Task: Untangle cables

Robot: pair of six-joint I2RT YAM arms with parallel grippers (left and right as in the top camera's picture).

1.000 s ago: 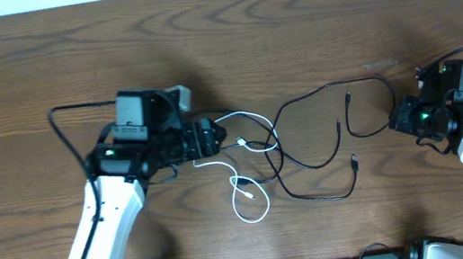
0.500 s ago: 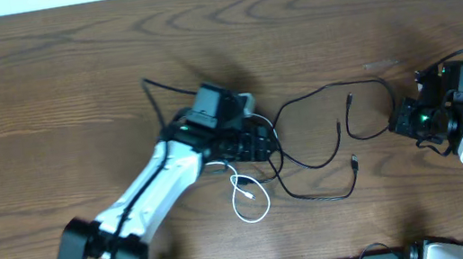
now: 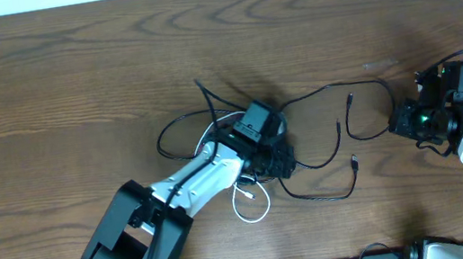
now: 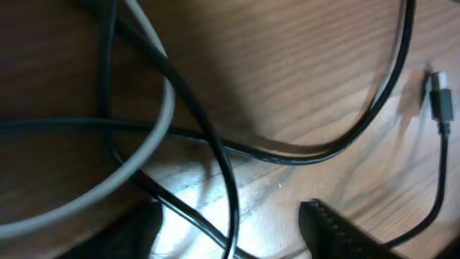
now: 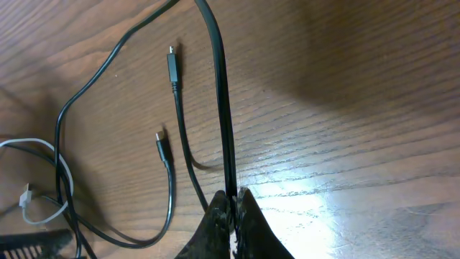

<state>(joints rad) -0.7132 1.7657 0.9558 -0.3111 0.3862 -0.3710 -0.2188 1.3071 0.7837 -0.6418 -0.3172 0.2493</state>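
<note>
Currently the cables [image 3: 327, 199] are found knotted near the middle of the wooden table [image 3: 68, 62], with looser loops trailing off toward the right arm. The left gripper [image 4: 230, 241] is seen low over the knot with its jaws released, one dark finger [image 4: 338, 230] on each side of a crossing, and nothing is grasped. Between them a black strand is straddled, and the white cable [image 4: 169, 101] curves past just beside it. The right gripper [image 5: 230, 208] is clenched on a black cable [image 5: 219, 93] at the right edge of the tangle, well apart from the knot. Three free black plug ends [image 5: 172, 72] are noted lying on bare wood between the grippers. The step in hand is judged to be a single-strand pick at the crossing while the far end is anchored. It would be done best if only one cord is taken between the pads. The white one is preferred, being easiest to tell from the blacks. A pinch across two strands should be avoided, since the knot would only be tightened. The lift should be kept small and the draw directed away from the anchored side, so that loops are opened rather than dragged. Which strand lies on top at every crossing cannot be told from the wrist view.
</note>
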